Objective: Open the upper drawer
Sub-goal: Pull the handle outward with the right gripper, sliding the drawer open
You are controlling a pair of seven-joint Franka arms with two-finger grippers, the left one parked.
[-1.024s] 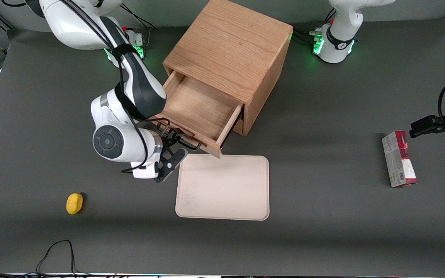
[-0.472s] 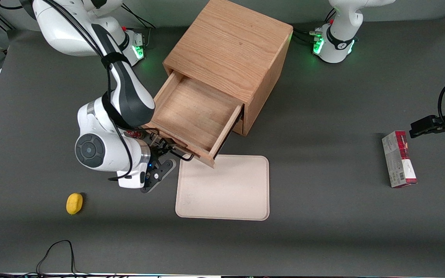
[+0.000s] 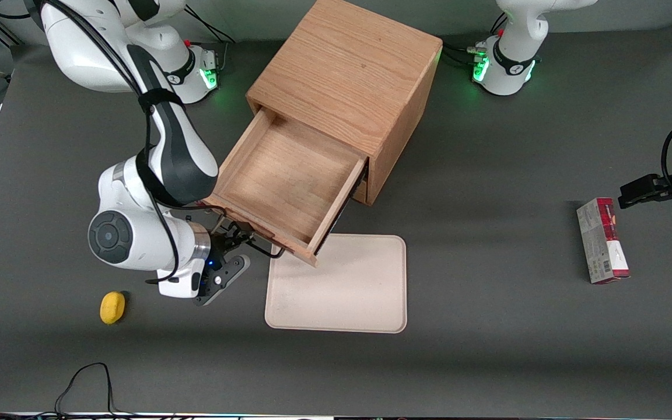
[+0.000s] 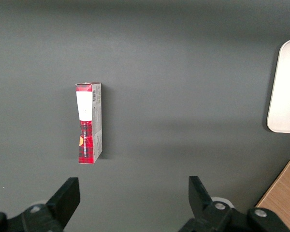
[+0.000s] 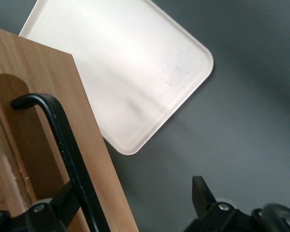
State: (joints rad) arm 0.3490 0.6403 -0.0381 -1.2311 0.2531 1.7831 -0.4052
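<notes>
Evenly lit from overhead, moderately bright, no harsh glare. Soft broad shadow bands across the table [image 3: 487,361], nearer the front camera and beside the cabinet [image 3: 353,70]. Green glow at the arm bases. Mild sheen on the tray [image 5: 130,72] in the right wrist view. Dark and slightly soft up close: the gripper [image 3: 237,242] by the drawer [image 3: 280,181].

We see a dark grey matte tabletop [image 3: 487,361] filling nearly the whole front view, softly lit, with broad faint shadow bands lying across it. A cube-shaped wooden cabinet [image 3: 345,70] stands on it. A black cable [image 3: 88,373] loops at the edge nearest the camera.
</notes>
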